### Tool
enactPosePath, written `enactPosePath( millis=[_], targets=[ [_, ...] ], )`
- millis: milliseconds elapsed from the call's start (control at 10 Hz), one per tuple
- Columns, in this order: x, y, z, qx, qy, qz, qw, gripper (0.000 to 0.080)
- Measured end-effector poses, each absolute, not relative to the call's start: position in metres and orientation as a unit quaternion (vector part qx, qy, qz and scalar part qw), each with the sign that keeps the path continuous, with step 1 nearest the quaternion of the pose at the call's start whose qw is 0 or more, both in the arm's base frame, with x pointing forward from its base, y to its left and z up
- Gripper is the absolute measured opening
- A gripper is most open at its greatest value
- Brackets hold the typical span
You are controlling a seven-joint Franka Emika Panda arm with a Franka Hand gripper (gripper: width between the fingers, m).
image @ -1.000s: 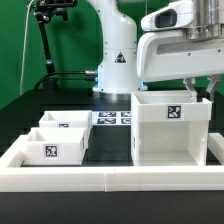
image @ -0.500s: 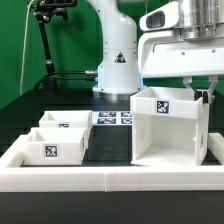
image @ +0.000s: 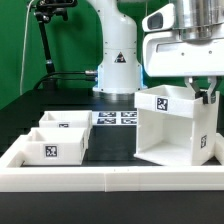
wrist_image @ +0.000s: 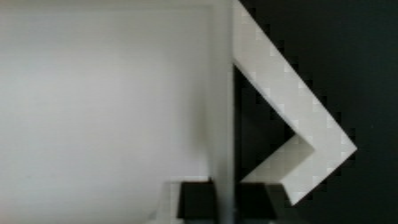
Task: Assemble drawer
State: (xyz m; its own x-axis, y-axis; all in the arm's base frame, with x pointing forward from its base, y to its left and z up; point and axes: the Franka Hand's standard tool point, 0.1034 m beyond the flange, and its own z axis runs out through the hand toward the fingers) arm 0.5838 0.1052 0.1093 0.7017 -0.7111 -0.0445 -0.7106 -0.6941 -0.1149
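The drawer's tall white housing (image: 170, 128) stands at the exterior view's right, turned at an angle, with its base flat on the table. My gripper (image: 204, 93) is shut on the top edge of its right wall. In the wrist view the dark fingers (wrist_image: 199, 203) pinch that thin wall (wrist_image: 228, 120) between them, with the housing's pale inner face (wrist_image: 107, 100) beside it. Two small open-top trays, one behind (image: 63, 121) and one in front (image: 51, 148), sit on the table at the exterior view's left, apart from the housing.
The marker board (image: 114, 118) lies flat behind the trays, near the arm's base (image: 116, 75). A low white rim (image: 110, 181) borders the table in front and at the sides. A black stand (image: 46, 40) rises at the back left.
The housing has turned while standing flat, its front now facing more to the exterior view's left, with the gripper holding its right wall.
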Motion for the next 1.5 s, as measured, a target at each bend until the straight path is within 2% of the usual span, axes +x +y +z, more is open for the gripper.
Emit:
enactPosePath(
  millis=[300,900,1100,1500],
  targets=[
    [0.583,0.094,0.109,-0.827,0.558,0.02,0.062,0.0038],
    [0.584,0.092,0.109,-0.816,0.575,0.02,0.062,0.0038],
    [0.59,0.089,0.109,-0.778,0.623,0.003,0.085,0.0038],
    [0.593,0.088,0.109,-0.764,0.639,0.004,0.087,0.0038]
  ],
)
